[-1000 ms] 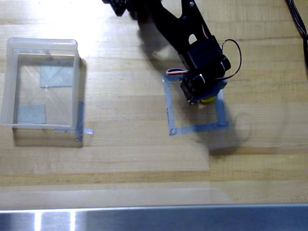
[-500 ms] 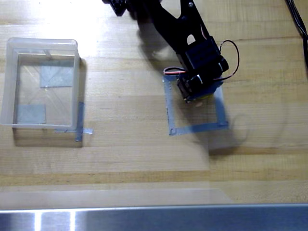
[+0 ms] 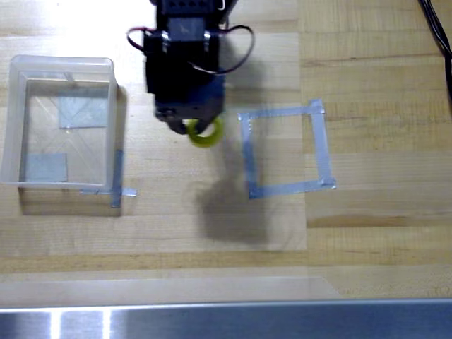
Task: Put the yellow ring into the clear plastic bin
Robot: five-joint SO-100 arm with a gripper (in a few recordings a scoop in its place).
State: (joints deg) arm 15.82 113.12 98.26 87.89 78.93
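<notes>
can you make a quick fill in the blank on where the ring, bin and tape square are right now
1. The gripper holds the ____ ring.
2. The ring is between the clear plastic bin and the grey tape ____.
3. In the overhead view, the bin lies ____ of the gripper.

Missing words: yellow; square; left

Left of the gripper (image 3: 189,126), the bin (image 3: 14,120) sits on the wooden table (image 3: 212,254); right, what looks like a tape square (image 3: 321,152).

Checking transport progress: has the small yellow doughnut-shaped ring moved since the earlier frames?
Yes. The yellow ring, held by the gripper, left the grey tape square and moved left toward the clear plastic bin.
</notes>
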